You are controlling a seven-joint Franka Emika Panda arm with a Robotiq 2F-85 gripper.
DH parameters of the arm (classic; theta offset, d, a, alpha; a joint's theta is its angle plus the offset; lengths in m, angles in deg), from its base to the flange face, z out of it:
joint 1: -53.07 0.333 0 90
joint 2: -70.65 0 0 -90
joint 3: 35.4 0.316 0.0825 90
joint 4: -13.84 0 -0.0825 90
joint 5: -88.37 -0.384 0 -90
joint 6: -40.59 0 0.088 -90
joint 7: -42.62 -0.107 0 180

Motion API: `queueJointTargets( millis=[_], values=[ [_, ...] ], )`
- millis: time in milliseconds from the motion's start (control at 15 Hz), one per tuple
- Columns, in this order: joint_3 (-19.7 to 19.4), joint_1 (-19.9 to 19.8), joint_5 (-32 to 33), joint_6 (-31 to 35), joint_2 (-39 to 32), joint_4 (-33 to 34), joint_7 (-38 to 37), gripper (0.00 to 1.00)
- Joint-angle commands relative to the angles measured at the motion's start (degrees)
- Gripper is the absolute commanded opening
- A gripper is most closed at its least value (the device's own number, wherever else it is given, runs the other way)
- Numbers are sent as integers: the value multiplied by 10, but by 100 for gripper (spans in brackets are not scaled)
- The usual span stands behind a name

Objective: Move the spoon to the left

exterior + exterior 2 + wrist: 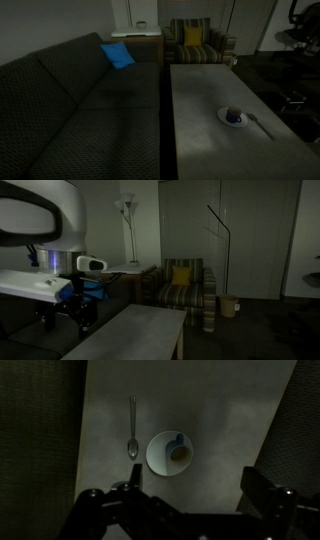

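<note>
My gripper (190, 488) hangs over the table (110, 400), jaws spread wide and empty. The spoon (132, 428) lies flat just beside the saucer (156, 460), not touching it. I'd centre over mid-handle, turn the jaws across it, and descend squarely, keeping clear of the saucer's rim.

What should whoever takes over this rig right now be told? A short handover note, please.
The gripper is open and empty, hovering well above the table.
The spoon lies flat on the table, close beside the saucer that carries the cup.
Done: nothing shows as done; the spoon is not grasped.
Left: descend, take the spoon by its handle, move it left, release.
</note>
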Motion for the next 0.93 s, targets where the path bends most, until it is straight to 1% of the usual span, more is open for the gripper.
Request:
queueJointTargets(
  millis=[0, 200, 467, 667, 733, 867],
  values=[
    [12, -15, 16, -37, -70, 72, -20, 100],
    [6, -7, 32, -49, -122, 115, -50, 100],
    [2, -1, 67, -92, -178, 176, -81, 100],
    [2, 3, 92, -134, -182, 205, -80, 100],
    [7, -3, 84, -98, -180, 180, -79, 100],
    [7, -1, 89, -117, -182, 197, -78, 100]
  ],
)
